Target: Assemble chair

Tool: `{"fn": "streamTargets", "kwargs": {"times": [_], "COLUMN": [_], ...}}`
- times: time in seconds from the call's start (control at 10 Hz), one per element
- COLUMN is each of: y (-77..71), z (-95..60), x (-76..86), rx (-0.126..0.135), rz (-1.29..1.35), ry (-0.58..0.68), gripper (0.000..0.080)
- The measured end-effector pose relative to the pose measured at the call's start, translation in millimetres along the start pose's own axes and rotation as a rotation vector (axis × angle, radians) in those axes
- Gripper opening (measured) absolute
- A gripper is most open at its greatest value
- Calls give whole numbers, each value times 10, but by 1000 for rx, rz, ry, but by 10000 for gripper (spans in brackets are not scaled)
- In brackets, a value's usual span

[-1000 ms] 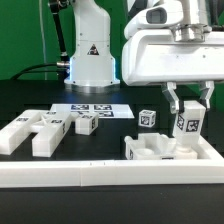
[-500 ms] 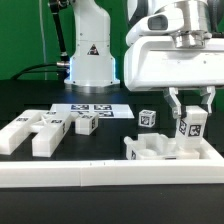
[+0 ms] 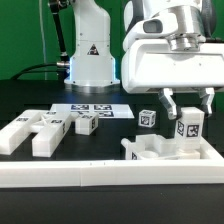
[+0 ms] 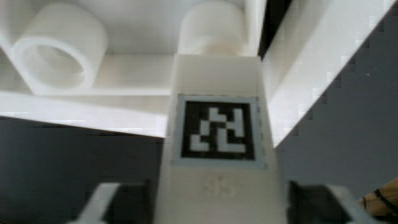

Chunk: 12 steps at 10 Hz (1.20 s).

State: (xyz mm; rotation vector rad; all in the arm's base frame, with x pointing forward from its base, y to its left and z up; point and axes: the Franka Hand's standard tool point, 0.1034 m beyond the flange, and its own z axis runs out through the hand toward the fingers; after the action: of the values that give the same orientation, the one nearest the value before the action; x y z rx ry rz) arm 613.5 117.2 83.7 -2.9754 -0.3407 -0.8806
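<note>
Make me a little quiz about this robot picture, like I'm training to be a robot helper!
1. True or false: the claw is gripping the small cube nearest it.
2. What stands between the claw's fingers? A) the upright tagged part B) the marker board C) nothing
3. Fill in: the loose parts lying apart from the claw are on the exterior view's ____.
Key: 1 false; 2 A; 3 left.
</note>
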Motion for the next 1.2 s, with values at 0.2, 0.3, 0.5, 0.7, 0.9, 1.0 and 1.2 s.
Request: {"fn": "streamTargets", "kwargs": {"times": [0.2, 0.3, 0.5, 0.7, 0.9, 1.0, 1.2], "y": [0, 5, 58, 122, 111, 113, 85], "z": [0, -2, -51, -53, -42, -42, 7], "x": [0, 2, 50, 116, 112, 115, 35], "rx": [0, 0, -3, -5, 0, -1, 15], "rz": [-2, -3, -6, -7, -7, -7, -4], "ry": [0, -1, -13, -34, -57, -55, -168], "gripper": [547, 631, 646, 648, 648, 648, 648]}}
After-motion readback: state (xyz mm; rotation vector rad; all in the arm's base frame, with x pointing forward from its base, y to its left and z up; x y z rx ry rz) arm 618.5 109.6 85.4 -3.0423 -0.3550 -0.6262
